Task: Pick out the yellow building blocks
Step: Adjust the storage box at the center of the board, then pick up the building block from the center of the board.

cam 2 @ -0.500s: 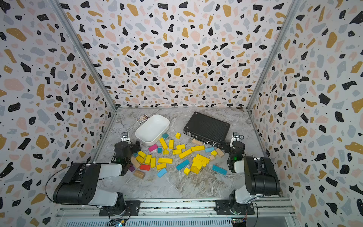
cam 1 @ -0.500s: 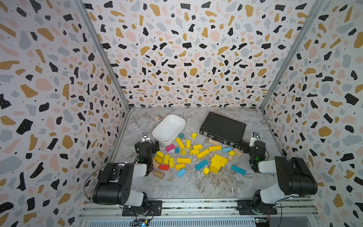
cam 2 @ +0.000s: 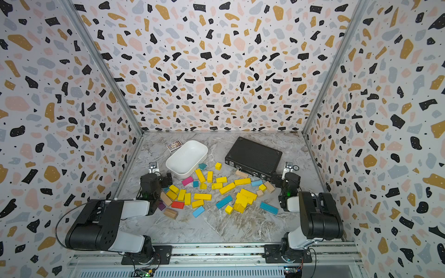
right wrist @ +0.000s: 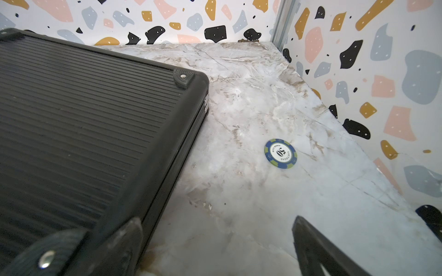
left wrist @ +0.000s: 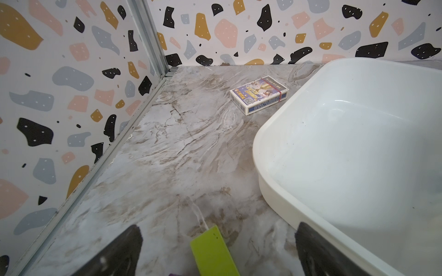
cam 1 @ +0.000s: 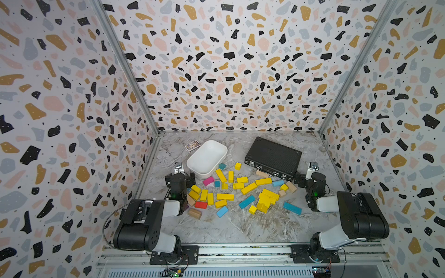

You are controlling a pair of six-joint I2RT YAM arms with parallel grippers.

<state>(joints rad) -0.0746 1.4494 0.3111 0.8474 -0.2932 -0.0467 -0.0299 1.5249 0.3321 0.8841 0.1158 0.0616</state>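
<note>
No block picked yet: left end effector (cam 1: 180, 177) and right end effector (cam 1: 311, 179) both open, empty, near the tabletop's side edges; yellow building blocks (cam 1: 225, 196) scattered mid-tabletop among other colours; next probably needs lowering onto one, closing.

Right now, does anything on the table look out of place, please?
A poker chip lies loose outside the closed black case, and a card box sits by the white bin; neither is a block.
</note>
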